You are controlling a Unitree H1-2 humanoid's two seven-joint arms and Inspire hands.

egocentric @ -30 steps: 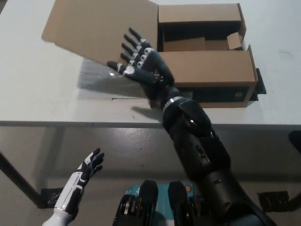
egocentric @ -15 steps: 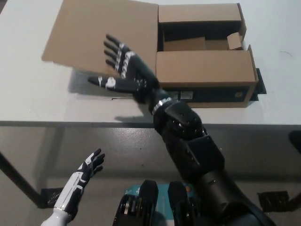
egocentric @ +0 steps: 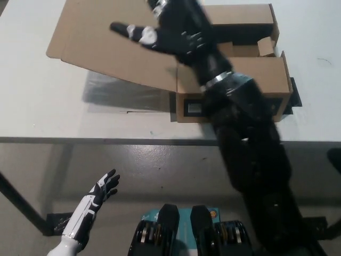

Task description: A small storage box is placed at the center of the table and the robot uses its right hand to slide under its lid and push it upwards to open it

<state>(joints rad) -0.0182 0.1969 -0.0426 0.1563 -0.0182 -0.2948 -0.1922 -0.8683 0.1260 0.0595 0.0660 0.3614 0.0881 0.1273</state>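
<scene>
The brown cardboard box (egocentric: 234, 80) sat mid-desk near the front edge, its wide lid (egocentric: 114, 48) swung open leftward, casting shadow beneath. The black right hand (egocentric: 170, 29) hung over the lid's hinge side, fingers spread, holding nothing. The white desk (egocentric: 42, 106) lay bare left of it. The white left hand (egocentric: 98, 192) rested low, fingers apart.

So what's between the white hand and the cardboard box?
In the head view, the floor, the table's front edge and some tabletop lie between the white left hand and the box.
</scene>
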